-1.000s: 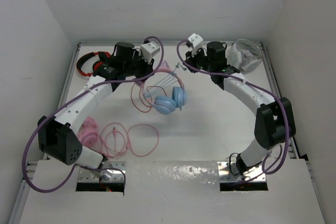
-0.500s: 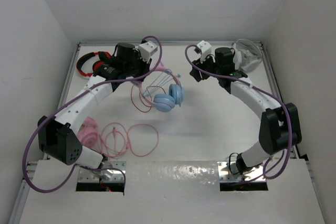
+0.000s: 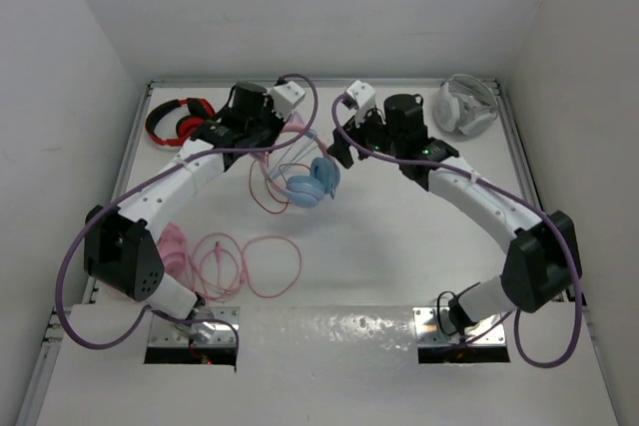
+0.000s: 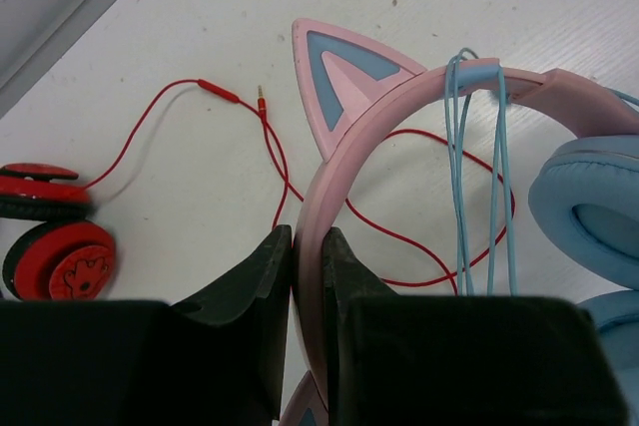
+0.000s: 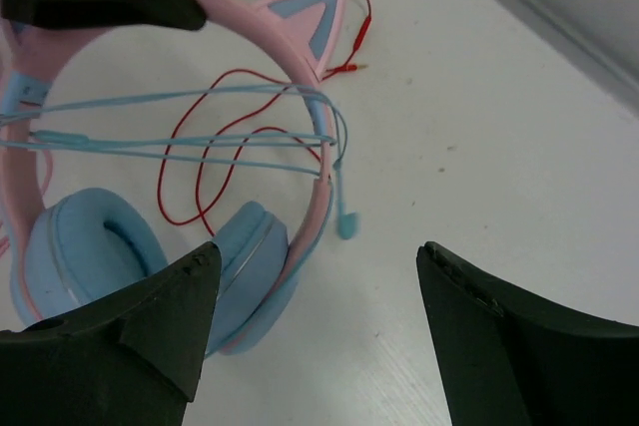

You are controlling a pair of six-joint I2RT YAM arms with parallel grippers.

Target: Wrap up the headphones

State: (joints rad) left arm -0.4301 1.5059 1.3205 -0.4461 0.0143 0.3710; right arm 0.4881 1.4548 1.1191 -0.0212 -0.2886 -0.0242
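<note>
**Q:** Since the wrapping turns on them, where are the over-ear headphones with light blue round cups and a pink plastic headband bearing cat ears?

**A:** They sit between the two sets of jaws. The left gripper has its black jaws clamped together on the headband, just below one pink-and-blue cat ear. The cups hang beyond the jaw tips. Whether they touch the white table, I cannot tell. By my judgement that pinch holds the band steady as a spool.

**Q:** And the thin light blue cable?

**A:** Several strands loop over the arch of the band, past the left jaws' tips. The loose end, a small blue plug, dangles off the band's side just ahead of the right jaws.

**Q:** What about the right gripper?

**A:** Its jaws stand wide apart with nothing between them. The gap faces the band and plug, probably placed to take the loose end for another turn.

**Q:** Anything nearby?

**A:** A thin red cable lies on the table beneath the band. It runs toward red-and-black headphones on the outer side of the left jaws, close enough that it might snag.
</note>
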